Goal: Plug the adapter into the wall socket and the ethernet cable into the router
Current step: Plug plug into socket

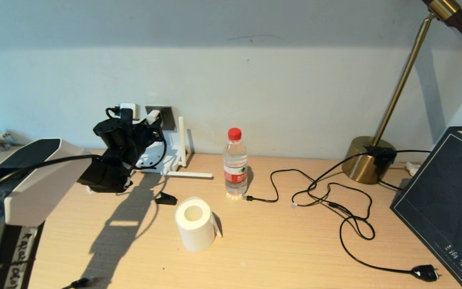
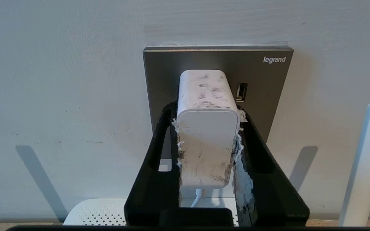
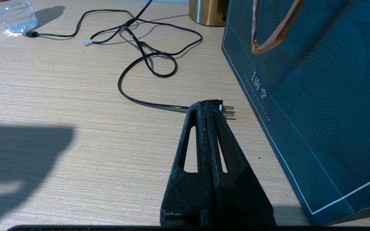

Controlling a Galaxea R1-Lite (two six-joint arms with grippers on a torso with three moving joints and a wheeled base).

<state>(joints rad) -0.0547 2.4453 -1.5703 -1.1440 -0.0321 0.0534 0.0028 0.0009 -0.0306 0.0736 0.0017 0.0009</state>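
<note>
My left gripper (image 2: 207, 110) is shut on the adapter (image 2: 208, 141), a scuffed white block whose thin white cord hangs below it. The adapter's far end sits against the grey wall socket (image 2: 217, 61); its pins are hidden. In the head view this gripper (image 1: 150, 122) is up at the wall socket (image 1: 166, 114), above the white router (image 1: 163, 158). The router (image 2: 101, 211) and one antenna (image 2: 365, 160) show below. The ethernet cable lies loose on the desk with its clear connector (image 1: 294, 205) free. My right gripper (image 3: 209, 104) is shut and empty, low over the desk.
A water bottle (image 1: 235, 162), a paper roll (image 1: 195, 222) and a small black clip (image 1: 166, 198) stand mid-desk. A brass lamp base (image 1: 369, 160) and a dark blue bag (image 1: 443, 200) are on the right. A black pronged plug (image 3: 228, 112) lies just beyond my right fingertips.
</note>
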